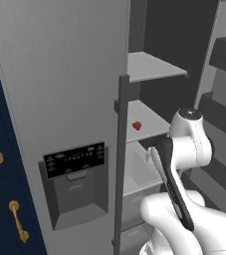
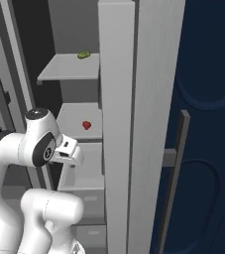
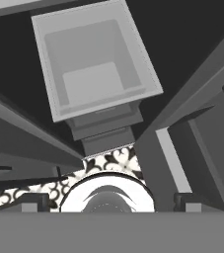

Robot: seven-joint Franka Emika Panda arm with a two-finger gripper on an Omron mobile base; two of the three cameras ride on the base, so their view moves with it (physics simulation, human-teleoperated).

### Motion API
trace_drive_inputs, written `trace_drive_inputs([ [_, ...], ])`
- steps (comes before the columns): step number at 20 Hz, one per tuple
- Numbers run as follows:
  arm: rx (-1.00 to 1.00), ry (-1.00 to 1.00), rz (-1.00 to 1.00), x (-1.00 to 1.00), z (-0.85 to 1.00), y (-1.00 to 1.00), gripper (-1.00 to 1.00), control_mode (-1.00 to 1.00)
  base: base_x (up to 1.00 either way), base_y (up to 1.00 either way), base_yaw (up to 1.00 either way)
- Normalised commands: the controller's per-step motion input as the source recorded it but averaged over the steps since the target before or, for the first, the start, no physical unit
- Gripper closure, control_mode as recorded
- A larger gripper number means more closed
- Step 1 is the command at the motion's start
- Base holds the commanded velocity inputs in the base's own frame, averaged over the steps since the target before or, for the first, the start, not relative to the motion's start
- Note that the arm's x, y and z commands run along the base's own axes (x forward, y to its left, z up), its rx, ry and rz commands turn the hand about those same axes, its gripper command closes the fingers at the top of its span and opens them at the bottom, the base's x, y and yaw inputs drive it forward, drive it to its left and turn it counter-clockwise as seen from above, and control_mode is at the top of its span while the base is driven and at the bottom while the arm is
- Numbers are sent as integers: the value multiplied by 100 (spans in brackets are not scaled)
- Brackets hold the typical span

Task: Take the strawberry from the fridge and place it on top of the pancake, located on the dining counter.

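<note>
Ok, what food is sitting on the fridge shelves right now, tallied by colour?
Red: 1, the strawberry on the middle shelf
Green: 1, a small green fruit on the upper shelf
Total: 2

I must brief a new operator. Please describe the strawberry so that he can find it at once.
Look into the open fridge, at its light grey shelves. The strawberry lies alone on the middle shelf, above the drawer. It is small, round and red; the fruit one shelf higher is green.

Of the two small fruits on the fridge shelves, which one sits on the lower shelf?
The strawberry: red, on the lower shelf. The small green fruit sits on the shelf above.
</note>
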Motion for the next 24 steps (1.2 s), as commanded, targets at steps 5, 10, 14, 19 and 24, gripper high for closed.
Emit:
trace_drive_inputs([
  [5, 0, 0, 0, 0, 0, 0, -100, 100, 14, -2, 1],
  [10, 0, -24, 12, 52, 6, -2, -100, -100, 7, -1, 1],
  [14, 0, -21, 20, 78, 33, 0, -100, -100, 0, 0, 0],
  [19, 0, -8, 2, 89, 31, 0, -100, -100, 0, 0, 0],
  [24, 1, -19, -2, 59, -5, 0, -100, -100, 0, 0, 0],
])
